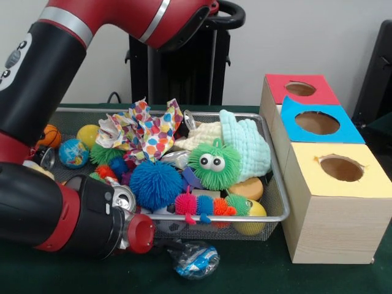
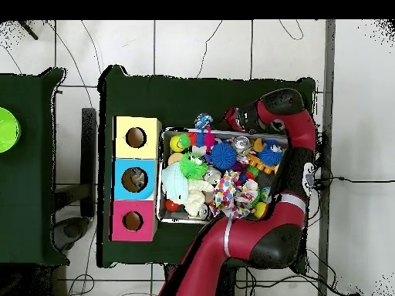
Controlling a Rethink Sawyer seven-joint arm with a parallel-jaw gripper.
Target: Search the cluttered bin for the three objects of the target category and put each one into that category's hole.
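Spiky rubber balls (image 1: pixel 155 184) and crumpled cloth (image 1: pixel 245 144) fill the wire-mesh bin (image 1: pixel 277 199); claw (image 1: pixel 160 246) state seemingly obscured, cannot tell.

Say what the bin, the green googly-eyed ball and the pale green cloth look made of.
Bin: metal wire mesh, shiny silver rim.
Green googly-eyed ball: likely soft rubber, covered in thin floppy spikes.
Pale green cloth: textile, probably quilted cotton; puckered, matte, folded.
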